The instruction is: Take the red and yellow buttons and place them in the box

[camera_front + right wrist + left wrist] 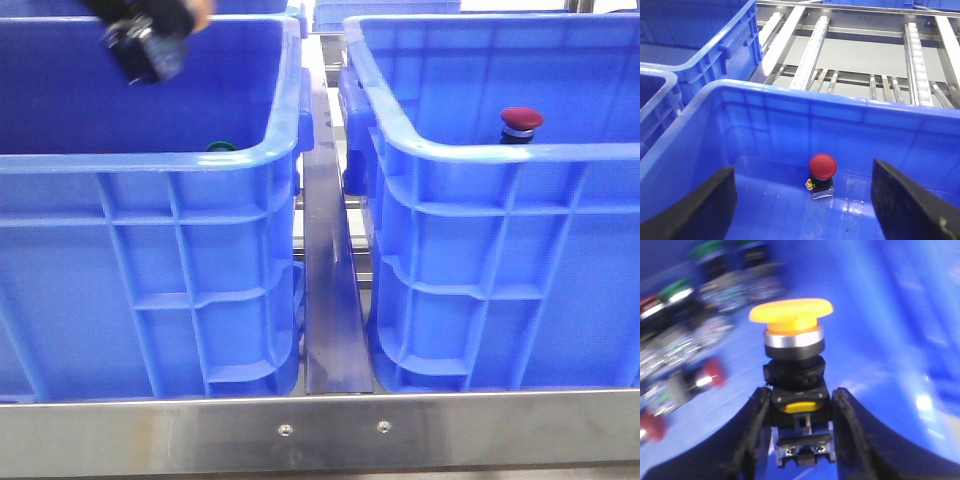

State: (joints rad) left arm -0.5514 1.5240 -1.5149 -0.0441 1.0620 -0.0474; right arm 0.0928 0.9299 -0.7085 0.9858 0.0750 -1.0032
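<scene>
My left gripper (802, 410) is shut on the dark body of the yellow button (791, 315), its orange-yellow cap pointing away from the wrist. In the front view this gripper (150, 45) is a blur high over the left blue crate (150, 160). The red button (521, 122) stands upright on the floor of the right blue box (480, 150). It also shows in the right wrist view (822, 167), inside that box (790, 95). My right gripper (801, 172) is open and empty above the box, apart from the red button.
The left crate holds several loose buttons, blurred in the left wrist view, with red caps (715, 374) and green caps (675, 288); one green cap (220, 147) peeks over its rim. A metal rail (335, 300) runs between the crates. Roller tracks (917, 55) lie beyond the right box.
</scene>
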